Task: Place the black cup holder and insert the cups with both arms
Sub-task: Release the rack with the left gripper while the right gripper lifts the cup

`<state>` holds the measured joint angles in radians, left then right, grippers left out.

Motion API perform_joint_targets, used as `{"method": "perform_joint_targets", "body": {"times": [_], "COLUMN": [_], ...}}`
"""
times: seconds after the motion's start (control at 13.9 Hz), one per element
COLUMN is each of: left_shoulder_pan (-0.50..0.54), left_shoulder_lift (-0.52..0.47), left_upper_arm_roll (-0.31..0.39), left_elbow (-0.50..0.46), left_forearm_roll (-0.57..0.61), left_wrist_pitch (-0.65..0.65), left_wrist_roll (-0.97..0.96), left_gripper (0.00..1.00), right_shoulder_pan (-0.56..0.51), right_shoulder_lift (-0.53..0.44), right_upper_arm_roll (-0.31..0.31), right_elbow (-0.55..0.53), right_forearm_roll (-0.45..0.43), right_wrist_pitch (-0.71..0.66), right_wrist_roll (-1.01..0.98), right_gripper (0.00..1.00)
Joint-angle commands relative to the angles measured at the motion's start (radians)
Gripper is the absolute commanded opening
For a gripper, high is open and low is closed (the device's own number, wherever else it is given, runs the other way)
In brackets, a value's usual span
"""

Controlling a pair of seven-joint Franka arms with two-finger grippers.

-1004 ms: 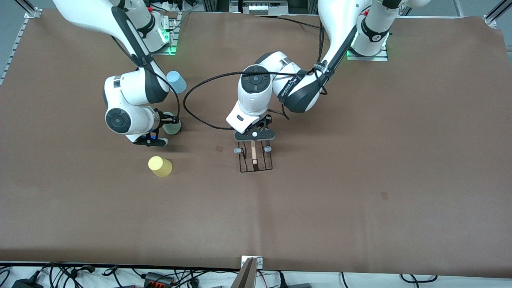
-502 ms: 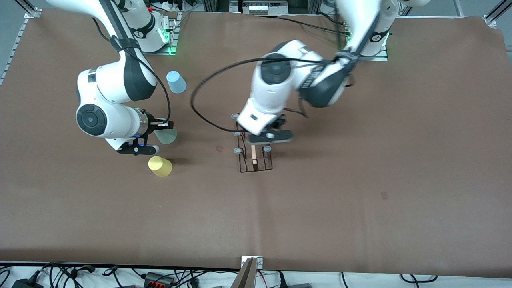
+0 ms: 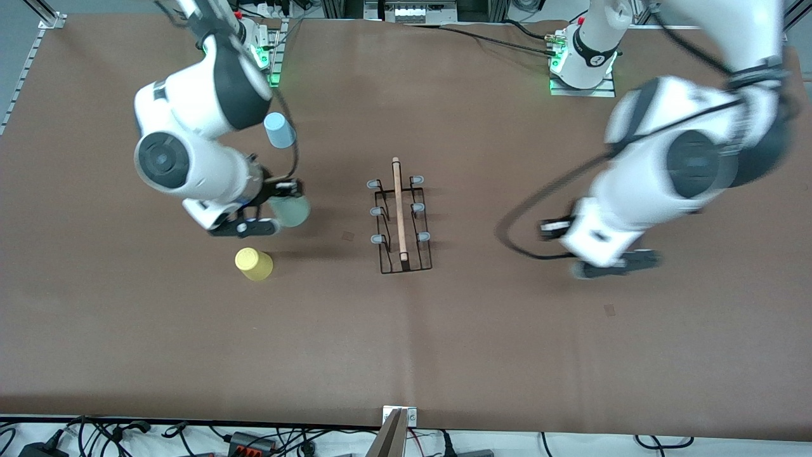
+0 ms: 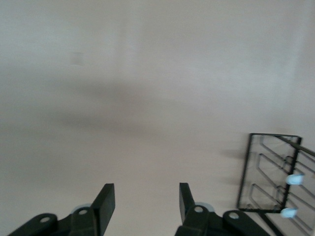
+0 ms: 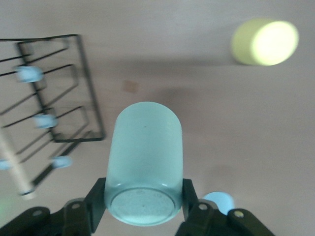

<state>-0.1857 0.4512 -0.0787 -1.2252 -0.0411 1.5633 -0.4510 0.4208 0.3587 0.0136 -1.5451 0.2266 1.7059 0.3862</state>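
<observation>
cups first, nearest one: the small yellow tapered plastic cup (image 3: 254, 264) sits on the brown-covered desk (image 3: 444, 343), nearer the front camera than the others, toward the right arm's end. the thin black wire cup holder with its pale wooden rod and grey-tipped pegs (image 3: 399, 219) now stands alone mid-desk, all six pegs bare. a second ago the left hand was down on its rod; now the left hand (image 4: 145, 202) has swung away and hangs over bare desk toward the left arm's end, fingers apart and holding nothing. that suggests the placing step is done. the right hand (image 5: 142, 199), which a second ago was low at the mint green plastic cup (image 3: 290, 210), has lifted it: fingers clamped on the cup near its base, carried mouth down over the desk between the yellow cup and the holder. likely next is threading it onto a peg. farthest back, the light blue plastic cup (image 3: 279, 130) waits on the desk.
</observation>
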Motion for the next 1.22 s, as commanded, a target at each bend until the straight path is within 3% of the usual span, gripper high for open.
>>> {"method": "perform_joint_targets", "body": {"times": [0.0, 0.14, 0.29, 0.36, 0.43, 1.0, 1.15], "left_shoulder_pan": [0.066, 0.107, 0.124, 0.127, 0.127, 0.166, 0.169], "left_shoulder_lift": [-0.049, -0.057, -0.072, -0.071, -0.069, -0.063, -0.094], "left_upper_arm_roll": [-0.012, -0.015, -0.015, -0.013, -0.012, 0.0, 0.003], "left_elbow": [-0.028, -0.022, -0.034, -0.034, -0.034, -0.039, -0.066], "left_forearm_roll": [-0.005, -0.008, -0.008, -0.005, 0.006, -0.005, 0.004], "left_wrist_pitch": [-0.081, -0.115, -0.143, -0.144, -0.144, -0.143, -0.085], "left_wrist_roll": [0.116, 0.164, 0.193, 0.202, 0.213, 0.259, 0.25], "left_gripper": [0.63, 0.72, 0.83, 0.95, 1.0, 1.0, 1.0], "right_shoulder_pan": [0.035, 0.077, 0.139, 0.147, 0.156, 0.18, 0.193], "right_shoulder_lift": [0.048, 0.081, 0.112, 0.129, 0.141, 0.192, 0.204], "right_upper_arm_roll": [-0.003, -0.004, -0.006, -0.006, -0.006, -0.004, -0.004], "right_elbow": [0.077, 0.091, 0.098, 0.099, 0.1, 0.099, 0.099], "right_forearm_roll": [0.097, 0.173, 0.168, 0.168, 0.169, 0.178, 0.177], "right_wrist_pitch": [-0.028, -0.023, -0.014, -0.014, -0.014, -0.02, -0.017], "right_wrist_roll": [0.034, 0.04, 0.068, 0.074, 0.074, 0.095, 0.105], "right_gripper": [0.33, 0.33, 0.33, 0.33, 0.33, 0.33, 0.33]}}
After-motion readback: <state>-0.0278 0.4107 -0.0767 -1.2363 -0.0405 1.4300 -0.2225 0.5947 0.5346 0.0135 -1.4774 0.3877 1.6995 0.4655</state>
